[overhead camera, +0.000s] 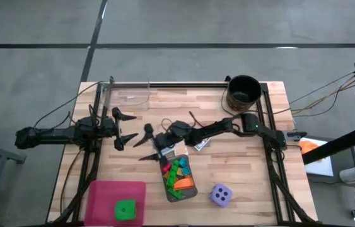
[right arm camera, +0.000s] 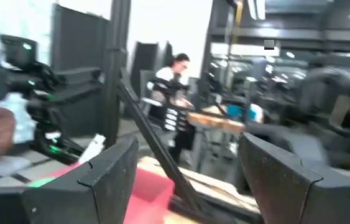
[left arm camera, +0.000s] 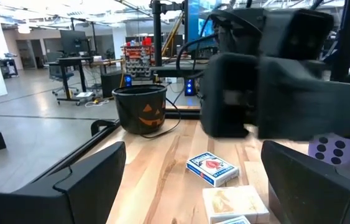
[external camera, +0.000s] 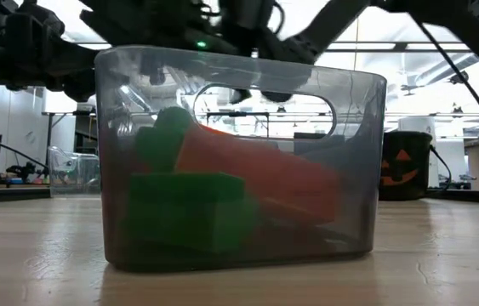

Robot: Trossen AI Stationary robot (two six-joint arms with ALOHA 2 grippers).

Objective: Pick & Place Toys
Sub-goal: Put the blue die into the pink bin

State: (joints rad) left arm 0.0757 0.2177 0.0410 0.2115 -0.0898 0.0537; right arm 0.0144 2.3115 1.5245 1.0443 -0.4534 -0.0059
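Writing: none legible; card box (left arm camera: 211, 169) shows a red emblem only. Left gripper (overhead camera: 124, 128) fingers apart, centre-left; right gripper (overhead camera: 155, 147) fingers apart over bare table, behind and left of tray (overhead camera: 178, 178).

Blocks (overhead camera: 178, 174) heaped inside the tray (overhead camera: 190, 191) near the table's (overhead camera: 240, 157) front edge, one die (overhead camera: 221, 195) just right of the tray, another die (overhead camera: 125, 210) well left of it, bucket (overhead camera: 244, 92) far behind at the back right, cards (overhead camera: 200, 144) just behind the tray.
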